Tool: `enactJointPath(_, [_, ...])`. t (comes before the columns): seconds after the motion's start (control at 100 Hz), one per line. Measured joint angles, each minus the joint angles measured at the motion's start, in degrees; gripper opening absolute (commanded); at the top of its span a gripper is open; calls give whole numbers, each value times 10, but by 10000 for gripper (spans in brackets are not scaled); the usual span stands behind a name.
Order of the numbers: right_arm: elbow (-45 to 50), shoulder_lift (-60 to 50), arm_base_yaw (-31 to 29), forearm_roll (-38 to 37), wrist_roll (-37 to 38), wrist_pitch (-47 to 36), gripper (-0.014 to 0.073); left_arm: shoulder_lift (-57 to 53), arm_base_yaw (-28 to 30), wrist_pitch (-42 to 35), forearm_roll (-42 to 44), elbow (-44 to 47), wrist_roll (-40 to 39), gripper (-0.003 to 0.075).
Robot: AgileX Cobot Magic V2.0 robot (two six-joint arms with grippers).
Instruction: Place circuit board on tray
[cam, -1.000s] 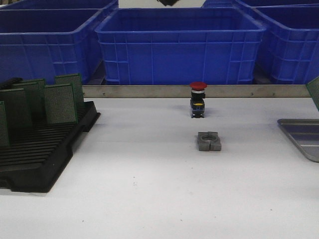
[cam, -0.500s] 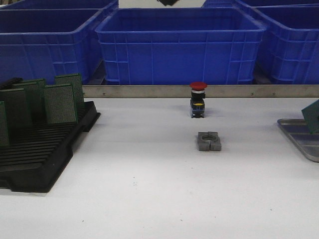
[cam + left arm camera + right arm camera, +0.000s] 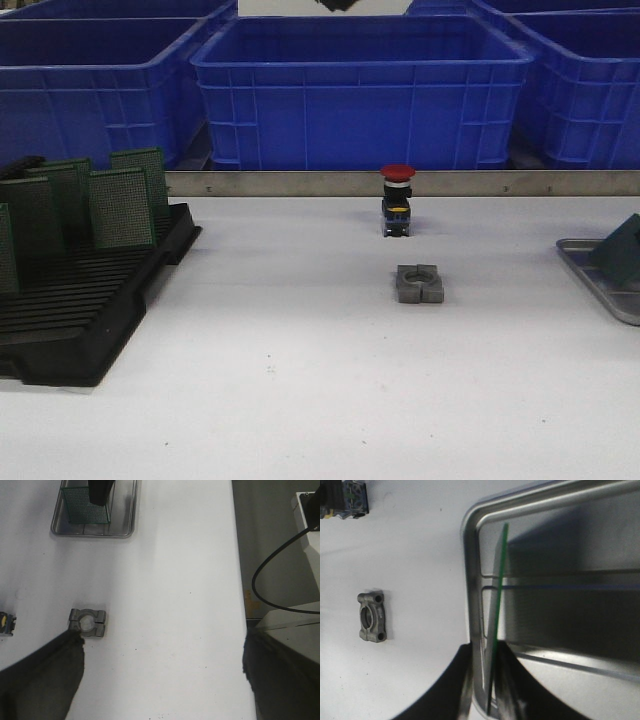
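The silver-grey tray [image 3: 590, 262] lies at the table's right edge. It also shows in the right wrist view [image 3: 555, 502] and the left wrist view [image 3: 125, 520]. A green circuit board [image 3: 622, 248] stands tilted with its lower edge in the tray. It shows edge-on in the right wrist view [image 3: 498, 595]. My right gripper [image 3: 487, 680] is out of the front view. Its jaws stand narrow, shut on the board's upper edge [image 3: 87, 511]. My left gripper [image 3: 162, 677] is open and empty, high above the middle of the table.
A grey metal clamp block [image 3: 419, 283] lies mid-table. A red-capped push button [image 3: 397, 200] stands behind it. A black slotted rack [image 3: 90, 300] holding several green boards stands at the left. Blue crates [image 3: 360, 90] line the back beyond a metal rail.
The circuit board has come down at the right edge, from above the tray to resting tilted in it. Nothing else has moved.
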Motion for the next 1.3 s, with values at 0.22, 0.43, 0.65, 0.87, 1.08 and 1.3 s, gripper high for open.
enactJointPath(0.22, [0, 0, 0, -10, 0, -11, 431, 0, 0, 0, 0, 0, 0, 601])
enactJointPath(0.43, [-1, 0, 0, -14, 0, -13, 519, 0, 0, 0, 0, 0, 0, 601])
enactJointPath(0.65, [-1, -14, 0, -23, 1, -13, 519, 0, 0, 0, 0, 0, 0, 601])
enactJointPath(0.87, [-2, -45, 0, -23, 1, -14, 519, 0, 0, 0, 2, 0, 0, 601])
enactJointPath(1.08, [-2, -47, 0, -23, 1, -15, 519, 0, 34, 2, 78, -30, 0, 601])
enactJointPath(1.3, [-2, -47, 0, -23, 1, -15, 519, 2, 116, 2, 189, -39, 1, 601])
